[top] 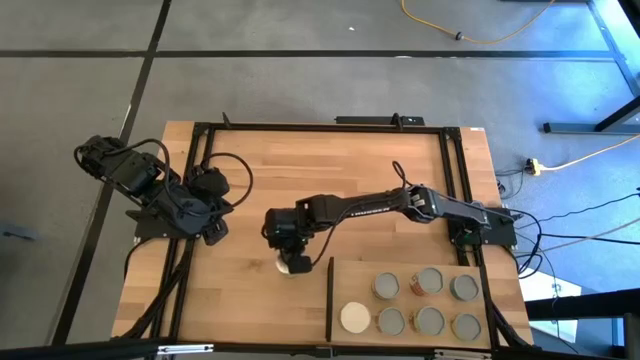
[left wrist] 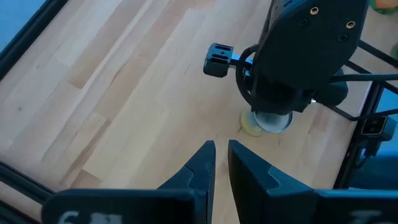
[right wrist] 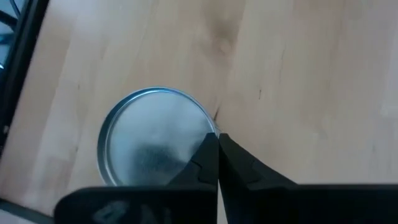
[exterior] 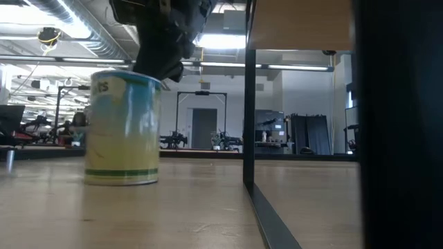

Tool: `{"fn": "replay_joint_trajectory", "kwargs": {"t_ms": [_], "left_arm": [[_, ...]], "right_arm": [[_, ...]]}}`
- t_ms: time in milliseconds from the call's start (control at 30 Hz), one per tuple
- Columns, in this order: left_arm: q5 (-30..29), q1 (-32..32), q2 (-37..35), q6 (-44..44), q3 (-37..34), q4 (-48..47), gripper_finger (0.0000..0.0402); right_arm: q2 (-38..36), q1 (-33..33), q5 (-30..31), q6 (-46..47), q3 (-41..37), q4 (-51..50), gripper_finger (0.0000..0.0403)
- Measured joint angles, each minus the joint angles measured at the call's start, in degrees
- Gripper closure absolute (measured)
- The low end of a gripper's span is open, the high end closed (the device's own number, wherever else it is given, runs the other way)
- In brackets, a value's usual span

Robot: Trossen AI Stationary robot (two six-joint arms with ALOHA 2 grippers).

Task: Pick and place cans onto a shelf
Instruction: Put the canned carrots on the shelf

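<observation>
A can (exterior: 123, 128) with a pale blue, yellow and green label and a grey metal top (right wrist: 155, 140) stands upright on its base on the wooden tabletop, just left of the shelf. My right gripper (right wrist: 216, 135) hangs over it, shut, its tips at the edge of the can's top. The shelf (top: 350, 280) is a light-wood panel at the near right with a black strip (top: 329, 298) along its left side. Several cans (top: 430, 282) stand on it. My left gripper (left wrist: 221, 146) waits above the table's left part, its fingers a narrow gap apart, holding nothing. My right gripper's shut fingers come at the can from above, slanting down. Their tips lie at the rim of the can's top (right wrist: 210, 127). I cannot tell whether they touch it. The can stands upright on the table.
The black table frame (top: 200, 130) runs along the far and side edges. Bare wood (top: 330, 160) lies between the arms and toward the far edge. In the low view the shelf's black upright (exterior: 249, 104) stands just right of the can.
</observation>
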Motion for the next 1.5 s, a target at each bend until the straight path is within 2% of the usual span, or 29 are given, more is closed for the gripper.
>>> {"fn": "replay_joint_trajectory", "kwargs": {"t_ms": [500,933,1200,1400,1500], "left_arm": [[-0.6,0.0,0.0,1.5,0.0,0.0,0.0365],[-1.4,0.0,0.0,3.1,0.0,0.0,0.0365],[-1.6,0.1,0.0,2.6,0.0,0.0,0.0365],[-1.6,0.1,0.0,2.5,0.0,0.0,0.0365],[-1.6,0.1,0.0,2.5,0.0,0.0,0.0365]], "right_arm": [[-5.7,-1.3,3.5,1.4,-0.3,-2.0,0.0402],[-18.4,-1.3,6.5,4.3,0.0,-8.3,0.0403],[-27.0,-1.1,6.2,5.5,0.0,-16.5,0.0403],[-30.6,0.7,3.4,7.6,0.0,-24.7,0.0403],[-31.0,2.4,0.0,7.6,0.0,-27.5,0.0403]]}}
